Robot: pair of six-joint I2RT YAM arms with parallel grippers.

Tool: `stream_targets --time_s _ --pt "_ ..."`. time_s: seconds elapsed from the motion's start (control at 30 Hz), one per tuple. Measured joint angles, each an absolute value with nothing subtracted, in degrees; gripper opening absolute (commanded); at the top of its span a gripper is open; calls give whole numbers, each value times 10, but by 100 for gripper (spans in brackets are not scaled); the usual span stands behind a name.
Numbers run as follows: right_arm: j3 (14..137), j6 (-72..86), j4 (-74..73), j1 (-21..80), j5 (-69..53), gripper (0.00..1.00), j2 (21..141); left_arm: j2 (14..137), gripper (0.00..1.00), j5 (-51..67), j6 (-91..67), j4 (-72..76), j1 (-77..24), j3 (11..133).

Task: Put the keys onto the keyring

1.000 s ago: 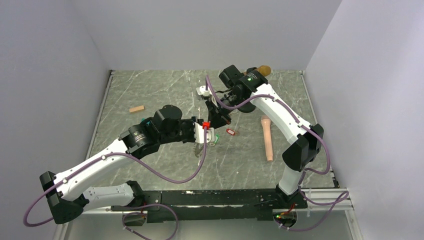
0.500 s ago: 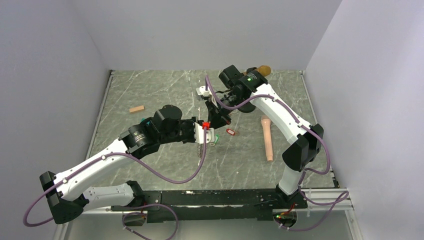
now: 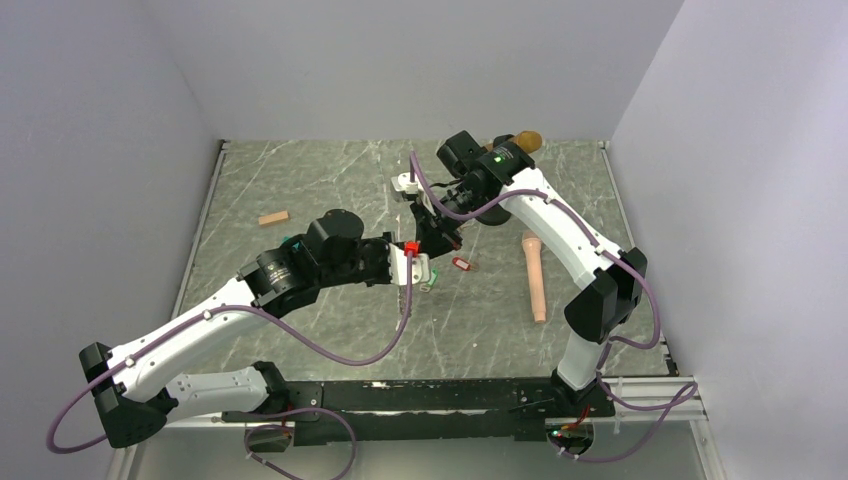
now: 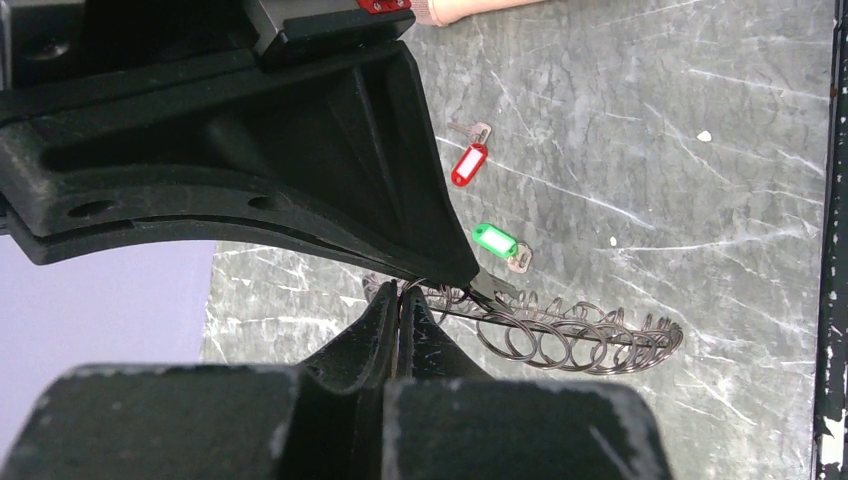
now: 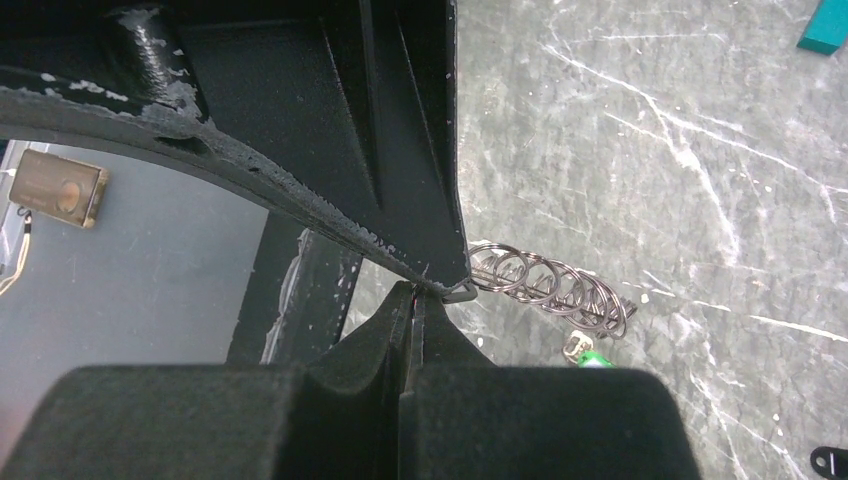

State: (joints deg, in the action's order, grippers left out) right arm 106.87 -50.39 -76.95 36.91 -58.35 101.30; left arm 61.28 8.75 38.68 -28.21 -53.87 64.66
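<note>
There is one keyring (image 4: 575, 340), a row of overlapping wire loops. Two keys show: a green-tagged key (image 4: 495, 240) just beside the keyring, and a red-tagged key (image 4: 467, 163) a little farther from it. There are two microphones: a pink microphone (image 3: 535, 275) to the right of the keyring, and a brown-headed microphone (image 3: 528, 140), partly hidden, well behind it. Two blocks sit left of the keyring: one tan block (image 3: 273, 217) and one teal block (image 5: 825, 30).

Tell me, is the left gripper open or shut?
Shut. On the left gripper, the jaws meet with no gap, pinching a wire loop of the keyring.
</note>
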Motion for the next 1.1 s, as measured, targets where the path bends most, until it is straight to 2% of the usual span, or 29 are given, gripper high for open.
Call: stream_targets --time_s 0.17,0.4,0.6,0.83,1.1 --pt "1068 -504 -771 369 -585 7 1013 605 0 87 359 -263 -538 634" --pt "1068 -506 -777 369 -590 7 1013 552 0 85 281 -173 -536 558" --pt "1068 -506 -776 369 -593 11 1013 510 0 79 194 -69 -530 483" --pt "1068 -506 -775 364 -591 12 1013 500 0 77 111 16 -518 437" --pt "1062 -505 -766 364 -592 17 1012 489 0 70 38 97 -506 394"
